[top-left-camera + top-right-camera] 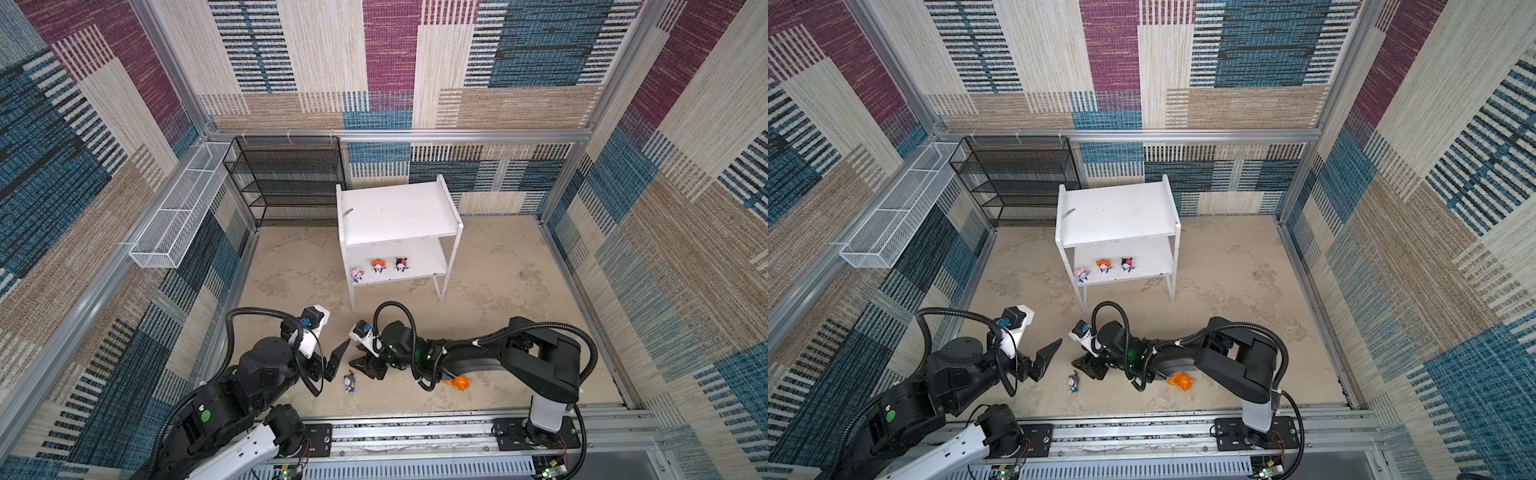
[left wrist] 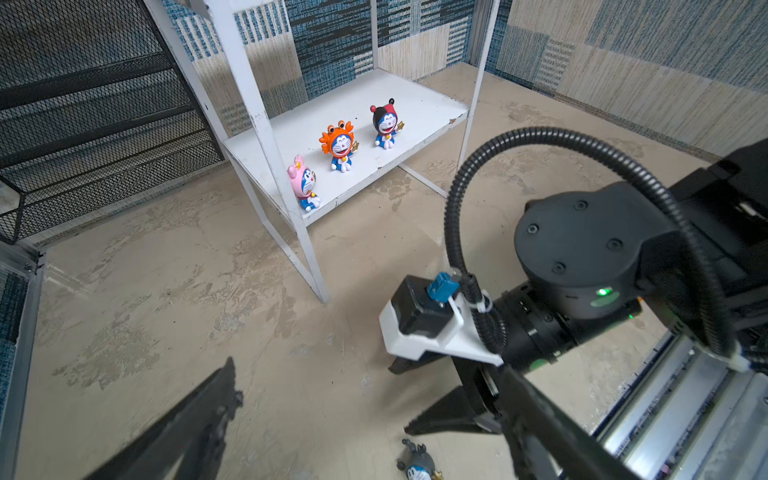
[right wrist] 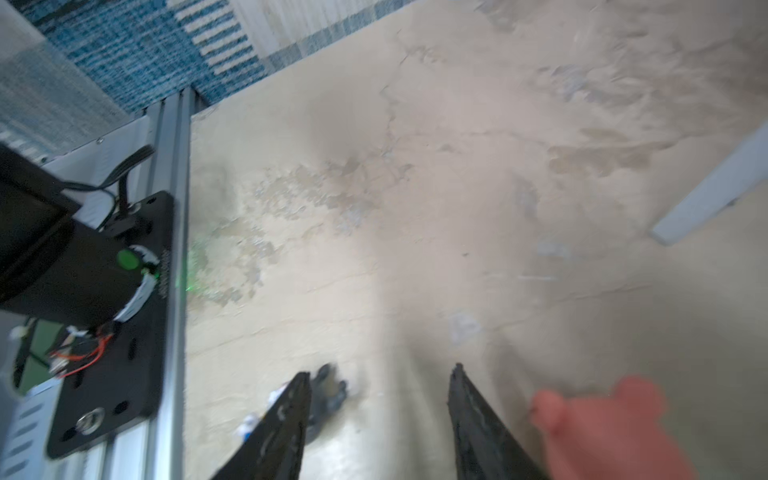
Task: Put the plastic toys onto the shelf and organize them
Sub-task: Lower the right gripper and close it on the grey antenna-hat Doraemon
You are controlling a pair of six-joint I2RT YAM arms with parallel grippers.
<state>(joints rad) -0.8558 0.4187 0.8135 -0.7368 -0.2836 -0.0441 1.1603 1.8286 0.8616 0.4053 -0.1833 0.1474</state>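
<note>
Right wrist view: right gripper parted, empty, just beside the grey toy; left gripper near it gapes wide.

Holds the black left gripper raised, in front of the white two-tier shelf and short of its near left leg, jaws spread wide with nothing between. Folds the black left arm compactly behind it. Stretches the black right arm low and sideways in front of that shelf. Points the black right gripper at the left one, just apart, jaws parted and empty.
</note>
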